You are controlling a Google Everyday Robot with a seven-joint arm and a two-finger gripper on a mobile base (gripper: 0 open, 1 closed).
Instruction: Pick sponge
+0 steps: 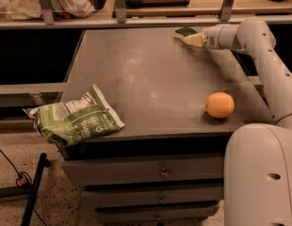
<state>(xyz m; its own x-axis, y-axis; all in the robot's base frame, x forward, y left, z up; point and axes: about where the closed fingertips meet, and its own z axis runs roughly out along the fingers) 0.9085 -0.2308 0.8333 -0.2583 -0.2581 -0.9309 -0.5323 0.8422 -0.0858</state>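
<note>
The sponge (185, 31) lies at the far edge of the grey table (146, 79), right of centre; its dark green top shows. My gripper (188, 38) reaches in from the right on the white arm (252, 36) and sits right at the sponge's near-right side, touching or overlapping it. The gripper hides only part of the sponge's yellow body.
An orange ball (220, 105) sits on the table's right front. A green chip bag (75, 117) hangs over the front left corner. A rail with upright posts (120, 6) runs behind the table. Drawers (160, 173) are under it, and my white base (261, 173) stands at the front right.
</note>
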